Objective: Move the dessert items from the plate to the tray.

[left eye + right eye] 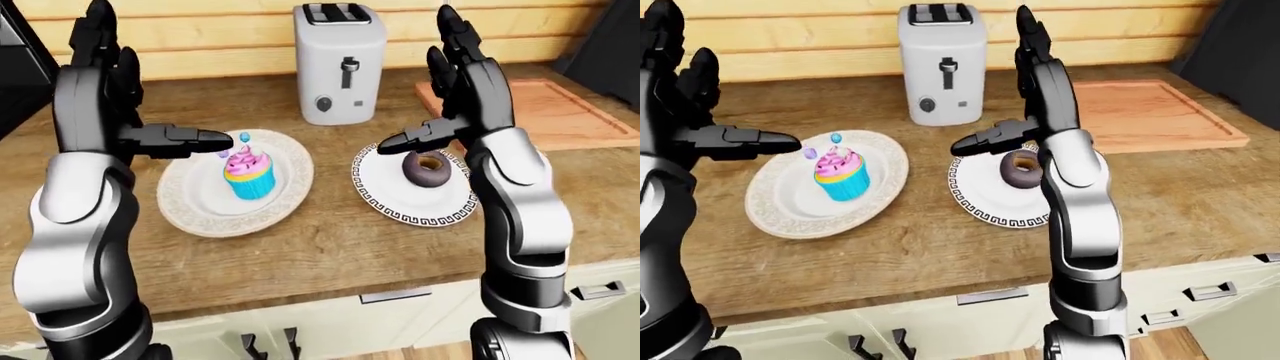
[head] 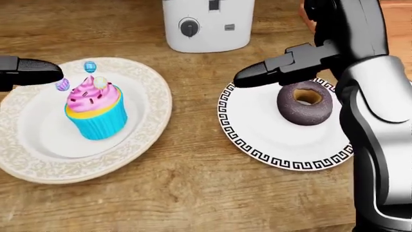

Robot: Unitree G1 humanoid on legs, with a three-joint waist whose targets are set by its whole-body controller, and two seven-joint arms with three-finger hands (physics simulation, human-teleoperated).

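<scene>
A pink-frosted cupcake [image 2: 96, 112] in a blue wrapper stands on a cream plate [image 2: 152, 83] at the left of the head view. To its right, a chocolate donut [image 2: 305, 102] lies on a white plate [image 2: 270, 145] with a black key-pattern rim. The wooden tray [image 1: 1150, 112] lies at the right of the counter. My left hand [image 1: 130, 90] is raised above the cupcake plate's left side, open, thumb pointing inward. Above the donut plate, my right hand [image 1: 455, 97] is raised and open, its thumb over the plate's upper left rim. Neither hand holds anything.
A white toaster [image 1: 340, 64] stands against the wooden wall behind the two plates. The counter's near edge [image 1: 330, 289] runs along the bottom, with drawers below. A dark object [image 1: 610, 52] sits at the far right behind the tray.
</scene>
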